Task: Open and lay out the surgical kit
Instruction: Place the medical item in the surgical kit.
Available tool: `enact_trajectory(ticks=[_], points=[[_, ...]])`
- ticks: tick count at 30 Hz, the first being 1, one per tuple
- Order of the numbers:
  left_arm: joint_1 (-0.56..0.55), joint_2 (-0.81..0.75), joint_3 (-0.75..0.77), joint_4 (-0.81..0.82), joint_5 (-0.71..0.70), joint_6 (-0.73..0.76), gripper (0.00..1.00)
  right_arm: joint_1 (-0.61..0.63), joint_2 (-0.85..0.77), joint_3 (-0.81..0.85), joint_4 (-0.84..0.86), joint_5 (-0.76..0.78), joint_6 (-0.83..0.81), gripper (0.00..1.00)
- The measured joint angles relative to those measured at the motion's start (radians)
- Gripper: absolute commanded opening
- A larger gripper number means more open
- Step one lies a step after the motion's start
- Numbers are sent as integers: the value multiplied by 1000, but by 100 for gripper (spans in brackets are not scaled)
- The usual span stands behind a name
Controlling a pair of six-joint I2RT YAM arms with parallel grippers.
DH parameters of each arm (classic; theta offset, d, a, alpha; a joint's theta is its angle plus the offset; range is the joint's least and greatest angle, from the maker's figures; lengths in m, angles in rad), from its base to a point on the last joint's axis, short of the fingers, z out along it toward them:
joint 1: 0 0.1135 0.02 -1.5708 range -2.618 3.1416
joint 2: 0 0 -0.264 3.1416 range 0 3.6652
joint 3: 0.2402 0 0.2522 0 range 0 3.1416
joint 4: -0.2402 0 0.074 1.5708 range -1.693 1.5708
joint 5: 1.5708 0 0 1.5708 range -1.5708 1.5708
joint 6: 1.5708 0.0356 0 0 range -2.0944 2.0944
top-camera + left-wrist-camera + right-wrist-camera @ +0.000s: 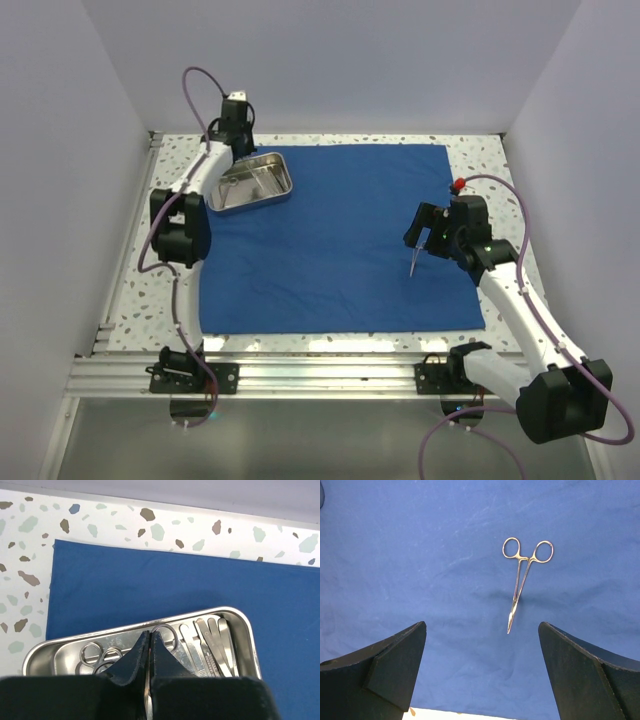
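Royal-blue cloth wrap point(330, 250) lies spread flat on the white speckled table point(480, 160), and the shiny rectangular steel tray with rounded corners point(288, 178) sits on its far left corner. The left wrist view shows best what the tray holds: ring-handled silver instruments point(92, 652) at one end and flat slim silver handles point(215, 640) at the other. In that view the left gripper point(150, 635) has its jaws pressed almost together on a thin silver strip point(147, 695). The black fingers point(130, 665) hide which instrument the strip belongs to, and they also hide the tray's near rim. The right wrist view shows the small silver ring-handled forceps point(513, 605) lying closed on the cloth, apart from the right gripper point(482, 623), whose jaws stand wide and hold nothing. From above, the forceps is only a thin glint just beside that gripper
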Motion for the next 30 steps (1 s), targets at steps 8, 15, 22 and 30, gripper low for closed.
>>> enact_trajectory(ticks=[8,15,22,30], points=[[0,-122,-39,-6,44,2,0,0,0,-3,3,0,0,99],[-23,-283,-43,-8,190,3,0,0,-7,-3,12,2,1,99],[-170,-319,-63,11,263,-3,0,0,-66,-6,13,67,5,99],[-372,-319,-231,76,297,-66,0,0,-210,-35,7,246,37,99]])
